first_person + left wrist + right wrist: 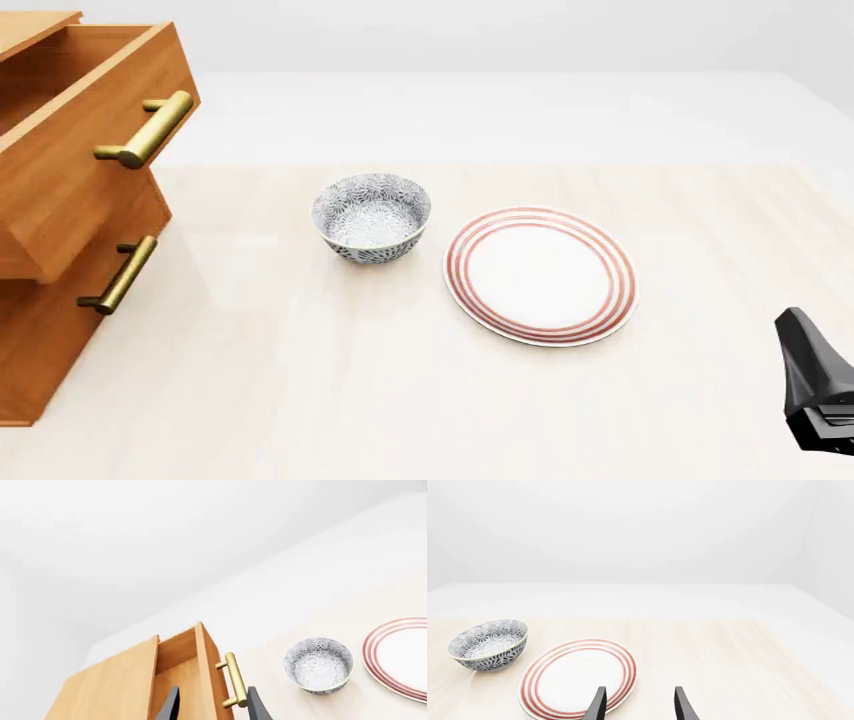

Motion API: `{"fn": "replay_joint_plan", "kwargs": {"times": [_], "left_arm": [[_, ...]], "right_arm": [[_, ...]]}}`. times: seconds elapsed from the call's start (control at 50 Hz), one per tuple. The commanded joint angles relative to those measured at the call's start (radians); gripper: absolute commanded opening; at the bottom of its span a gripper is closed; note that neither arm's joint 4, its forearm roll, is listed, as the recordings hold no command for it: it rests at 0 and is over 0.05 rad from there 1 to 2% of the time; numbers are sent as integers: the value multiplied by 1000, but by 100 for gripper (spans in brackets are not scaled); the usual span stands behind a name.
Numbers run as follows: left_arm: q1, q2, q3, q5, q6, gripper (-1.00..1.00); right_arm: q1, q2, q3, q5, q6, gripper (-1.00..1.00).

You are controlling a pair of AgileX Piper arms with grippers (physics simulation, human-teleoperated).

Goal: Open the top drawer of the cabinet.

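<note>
At the far left of the front view stands the cabinet (40,350), and the top drawer (80,150) is already pulled out well past the drawer below it, so its inside is visible from above. Its brass handle (144,130) is free; no claw touches it in this view. In the left wrist view the left gripper (212,707) has its fingers spread, one on each side of the drawer's front panel near the handle, and pinches nothing. To the right, on the table (334,400), sits a patterned bowl (372,216), and just beside it a plate (539,274) with red rings. At the near right edge the right gripper (639,705) hovers near the plate, fingers apart and empty. I judge that the risk now is small: if the left arm moves carelessly, a finger could catch the handle or panel and push the drawer shut. No brand, label or writing is readable anywhere.
</note>
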Motion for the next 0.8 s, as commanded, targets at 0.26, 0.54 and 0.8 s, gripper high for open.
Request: {"fn": "replay_joint_plan", "kwargs": {"times": [0.26, 0.54, 0.8], "left_arm": [[82, 82, -184, 217, -252, 100], [70, 165, -260, 289, -365, 100], [79, 250, -332, 380, -433, 100]], "right_arm": [[0, -1, 1, 0, 0, 100], [0, -1, 1, 0, 0, 100], [0, -1, 1, 0, 0, 100]]}}
